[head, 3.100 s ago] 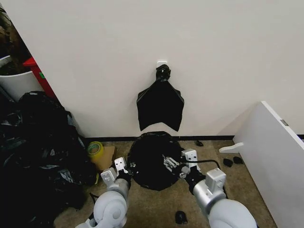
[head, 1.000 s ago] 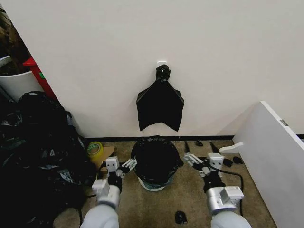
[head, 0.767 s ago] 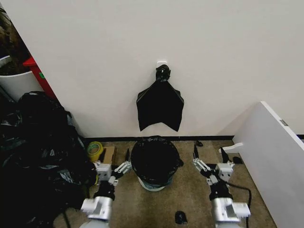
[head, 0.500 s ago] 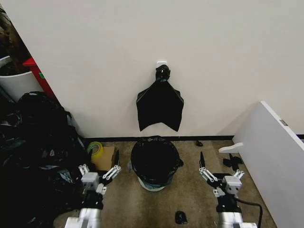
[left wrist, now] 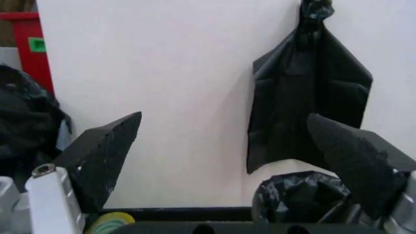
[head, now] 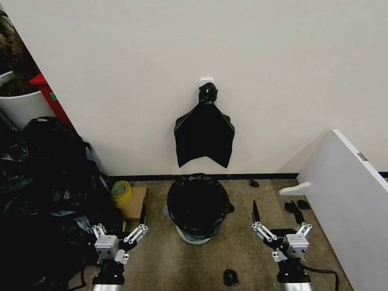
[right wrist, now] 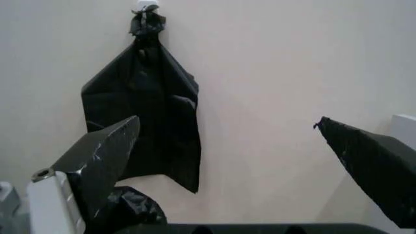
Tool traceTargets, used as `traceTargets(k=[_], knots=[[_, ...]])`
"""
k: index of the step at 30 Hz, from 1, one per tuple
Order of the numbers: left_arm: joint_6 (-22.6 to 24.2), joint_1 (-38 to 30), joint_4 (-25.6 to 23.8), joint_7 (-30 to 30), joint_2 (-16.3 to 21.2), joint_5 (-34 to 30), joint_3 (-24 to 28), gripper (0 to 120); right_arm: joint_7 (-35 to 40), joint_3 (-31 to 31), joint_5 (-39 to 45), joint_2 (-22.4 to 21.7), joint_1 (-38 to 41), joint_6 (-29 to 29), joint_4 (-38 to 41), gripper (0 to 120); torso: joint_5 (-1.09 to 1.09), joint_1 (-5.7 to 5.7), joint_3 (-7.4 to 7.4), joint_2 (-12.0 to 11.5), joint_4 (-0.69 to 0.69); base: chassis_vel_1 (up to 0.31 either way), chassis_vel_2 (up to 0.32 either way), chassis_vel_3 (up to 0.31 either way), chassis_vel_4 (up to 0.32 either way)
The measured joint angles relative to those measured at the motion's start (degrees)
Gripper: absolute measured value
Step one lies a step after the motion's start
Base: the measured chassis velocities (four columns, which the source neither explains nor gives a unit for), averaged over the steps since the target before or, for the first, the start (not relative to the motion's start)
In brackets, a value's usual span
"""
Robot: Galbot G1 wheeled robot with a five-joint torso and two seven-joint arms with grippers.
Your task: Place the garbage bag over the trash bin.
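Both claws spread wide and empty, well above the floor. Left claw [head: 119,235] off to one side of the bin [head: 193,235]; right claw [head: 282,233] off to the other side, somewhat farther out. Bin thus ahead of and between the two, inward from each, with clear carpet separating it from both. Left claw judged a little nearer, though neither touching bin or bag.

Bag [head: 197,203] already seated in the bin: black, glossy, crinkled plastic lining the inside and folded over the rim all round, mouth open and facing up, roughly circular with no marked long axis. Only a short cream-white band of bin wall left bare below the black skirt. Slight bunching of plastic on the side toward the right claw. In the left wrist view, a crumpled edge of the bag [left wrist: 300,195] low between the open fingers [left wrist: 104,153]; in the right wrist view, a corner of the bag [right wrist: 133,207] beside one finger [right wrist: 104,156].

Task judged done or nearly so. Any further move would run inward and forward toward the rim from either claw.
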Motion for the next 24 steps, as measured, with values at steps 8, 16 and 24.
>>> traceTargets(k=[8,16,24], knots=[[0.1,-0.2,0.0,0.0,0.1,0.0,0.3,100,-0.1,-0.1,-0.2,0.0,0.2,-0.3,0.2,100,0.00,0.01,0.00,0.0,0.00,0.000,0.000,0.000,0.000],[0.2,-0.3,0.1,0.0,0.1,0.0,0.3,100,-0.1,-0.2,-0.2,0.0,0.2,-0.4,0.2,100,0.00,0.01,0.00,0.0,0.00,0.000,0.000,0.000,0.000],[0.3,-0.3,0.1,-0.1,0.1,-0.1,0.4,100,-0.1,-0.2,-0.2,0.0,0.3,-0.4,0.2,100,0.00,0.01,0.00,0.0,0.00,0.000,0.000,0.000,0.000]])
